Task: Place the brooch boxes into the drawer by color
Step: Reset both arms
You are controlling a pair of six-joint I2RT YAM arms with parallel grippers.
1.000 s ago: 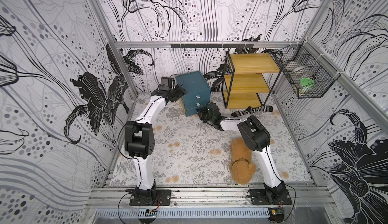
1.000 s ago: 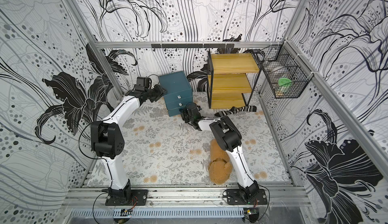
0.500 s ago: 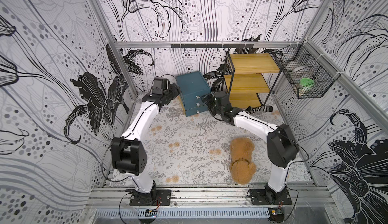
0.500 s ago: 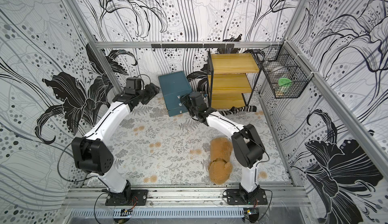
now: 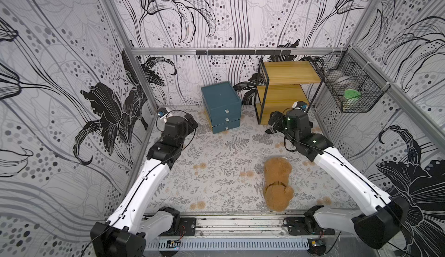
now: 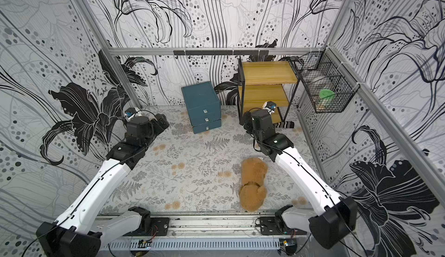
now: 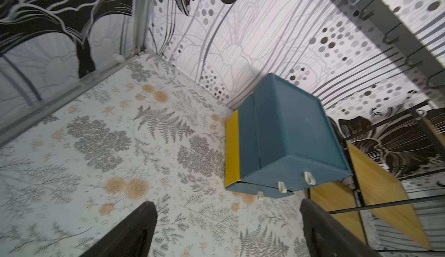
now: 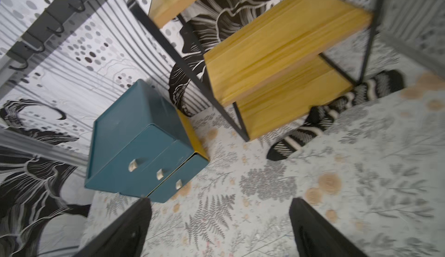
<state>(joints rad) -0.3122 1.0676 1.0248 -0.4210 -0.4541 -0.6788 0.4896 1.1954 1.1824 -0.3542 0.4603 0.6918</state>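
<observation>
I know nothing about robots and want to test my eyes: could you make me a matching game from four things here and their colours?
Things:
1. teddy bear
2. chest of drawers
3. shelf rack
4. sock

Colours:
A. teal blue
B. black and white stripes
C. brown
D. yellow wood

Pairs: 1-C, 2-A, 3-D, 4-B.

The small teal-blue box chest (image 5: pixel 221 98) stands upright at the back of the fern-printed mat (image 5: pixel 216 157), near the yellow wooden shelf rack (image 5: pixel 287 75) but not touching it; its three stacked drawers (image 5: pixel 226 119) face forward, each with a small whitish pull (image 5: pixel 226 111); the lowest drawer (image 8: pixel 179 183) juts slightly out; a yellow strip (image 7: pixel 232 149) runs along the chest's lower side.
</observation>
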